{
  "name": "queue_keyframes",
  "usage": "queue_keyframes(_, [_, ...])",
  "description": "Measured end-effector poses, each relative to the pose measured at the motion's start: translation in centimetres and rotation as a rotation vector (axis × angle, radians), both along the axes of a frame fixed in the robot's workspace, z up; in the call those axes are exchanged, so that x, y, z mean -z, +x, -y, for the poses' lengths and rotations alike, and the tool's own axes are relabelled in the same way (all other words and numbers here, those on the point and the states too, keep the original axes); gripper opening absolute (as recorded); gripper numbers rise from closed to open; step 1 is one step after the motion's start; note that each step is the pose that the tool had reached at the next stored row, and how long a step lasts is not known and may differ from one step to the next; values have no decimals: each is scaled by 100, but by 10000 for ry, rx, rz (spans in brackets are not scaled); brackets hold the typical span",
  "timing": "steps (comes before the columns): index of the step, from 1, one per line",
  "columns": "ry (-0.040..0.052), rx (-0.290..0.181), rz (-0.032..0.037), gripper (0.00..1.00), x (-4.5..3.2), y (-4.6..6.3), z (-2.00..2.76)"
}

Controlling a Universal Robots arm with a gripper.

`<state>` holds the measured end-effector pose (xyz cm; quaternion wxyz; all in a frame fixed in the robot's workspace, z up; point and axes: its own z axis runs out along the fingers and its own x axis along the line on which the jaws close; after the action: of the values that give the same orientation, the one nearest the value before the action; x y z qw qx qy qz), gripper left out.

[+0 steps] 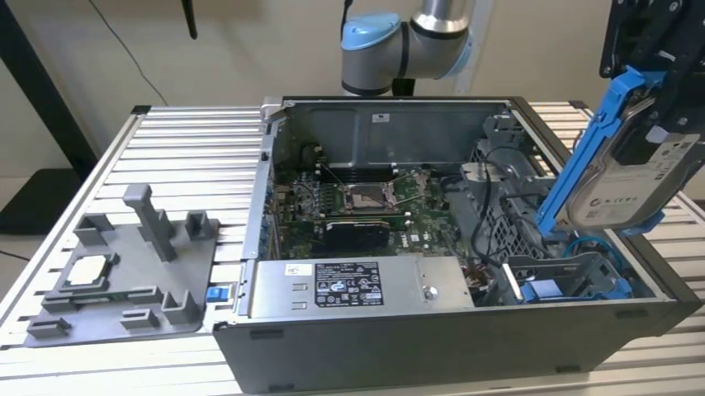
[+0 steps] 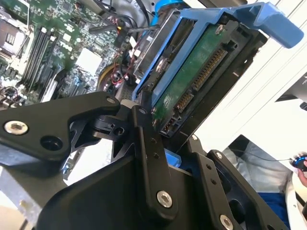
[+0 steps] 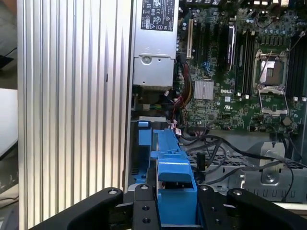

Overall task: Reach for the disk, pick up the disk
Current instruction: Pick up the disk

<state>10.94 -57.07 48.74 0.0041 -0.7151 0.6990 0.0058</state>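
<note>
The disk (image 1: 622, 194), a silver hard drive with a white label in a bright blue bracket, hangs tilted in the air above the open computer case (image 1: 441, 346), at the exterior view's right. My gripper (image 1: 658, 115) comes down from above and is shut on the disk's upper end. In the second wrist view the disk's green circuit board (image 2: 192, 81) and blue bracket (image 2: 261, 19) stand out from my gripper (image 2: 165, 139), clamped between the black fingers (image 2: 144, 143). In the first wrist view the blue bracket (image 3: 170, 167) sits between the two black finger links of my gripper (image 3: 175, 211).
Below the disk is the case's blue drive bay (image 1: 573, 280) with loose cables (image 3: 216, 148). The motherboard (image 1: 352, 202) and a long grey box with a white sticker (image 1: 352, 285) fill the case. A grey fixture (image 1: 121, 272) holding a small square chip (image 1: 88, 268) lies on the slatted table. A person's hand (image 2: 300, 165) shows beyond the table.
</note>
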Motion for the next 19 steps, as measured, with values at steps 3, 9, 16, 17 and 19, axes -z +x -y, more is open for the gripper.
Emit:
queue_keyframes(3, [0,0,0,0,1,0,14])
queue_keyframes(9, [0,0,0,0,6,0,31])
queue_keyframes(16, [1,0,0,0,16,-1,45])
queue_keyframes(17, [1,0,0,0,18,-1,47])
queue_keyframes(19, [-1,-1,0,0,24,-2,55])
